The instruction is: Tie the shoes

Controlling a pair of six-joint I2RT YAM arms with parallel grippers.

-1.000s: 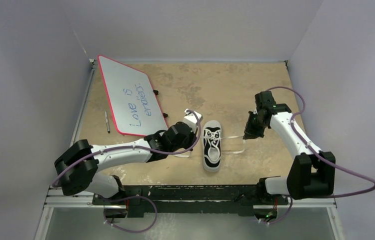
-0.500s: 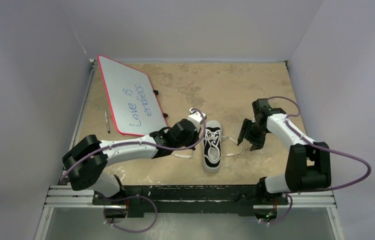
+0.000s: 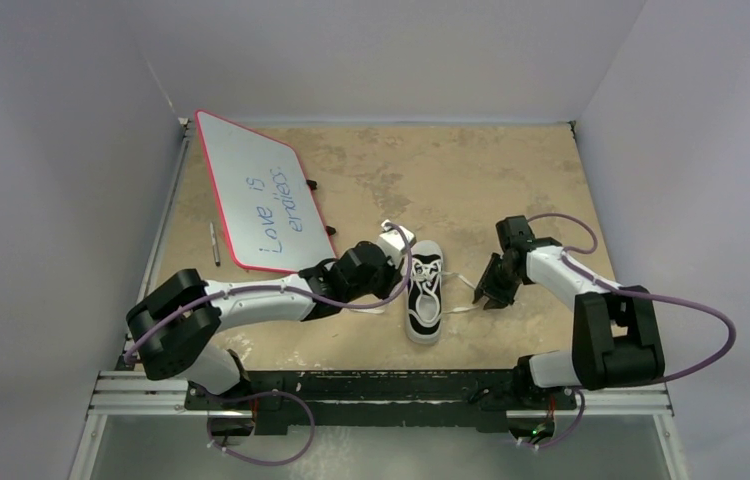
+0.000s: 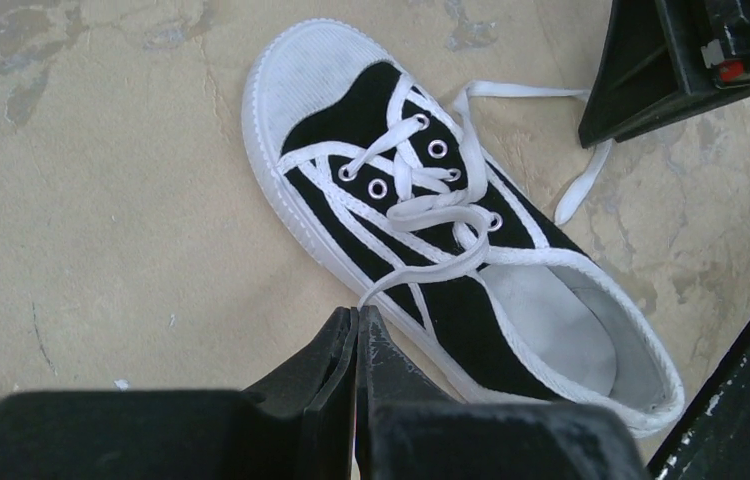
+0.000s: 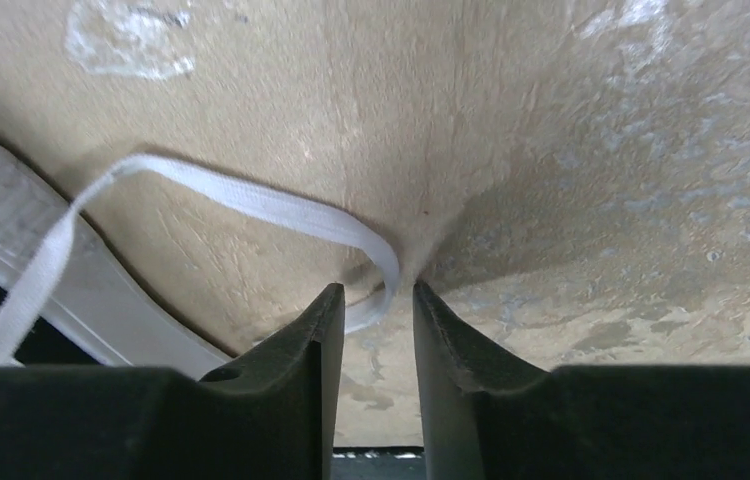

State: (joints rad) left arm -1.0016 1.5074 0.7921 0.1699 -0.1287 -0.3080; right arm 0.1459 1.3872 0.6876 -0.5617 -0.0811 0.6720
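The left hand (image 4: pixel 358 318) is shut tight, its two tips pressed flat on each other; a white strand (image 4: pixel 413 275) runs from the shoe right up to those tips and ends there, so it looks pinched between them; this hand sits low, just beside the shoe (image 4: pixel 456 300), on its left side near the middle; the right hand (image 5: pixel 378 295) is open only a little, with a narrow gap between its tips; a loop (image 5: pixel 281 205) of flat white lace lies on the counter (image 3: pixel 431 170) and its bend sits in that gap, close to the tips; I cannot tell if either tip touches it; this hand is down low by the counter, near the shoe on its right side; the shoe lies flat between the two hands, in the near middle of the counter, with its white toe cap pointing away from the arms; it is black with white stripes and a white sole; the laces (image 4: pixel 431 205) cross over the top and twist once in the middle; far off to the left a whiteboard (image 3: pixel 261 195) with a red edge and blue writing lies on the counter; a pen (image 3: pixel 215 243) lies just beside it.
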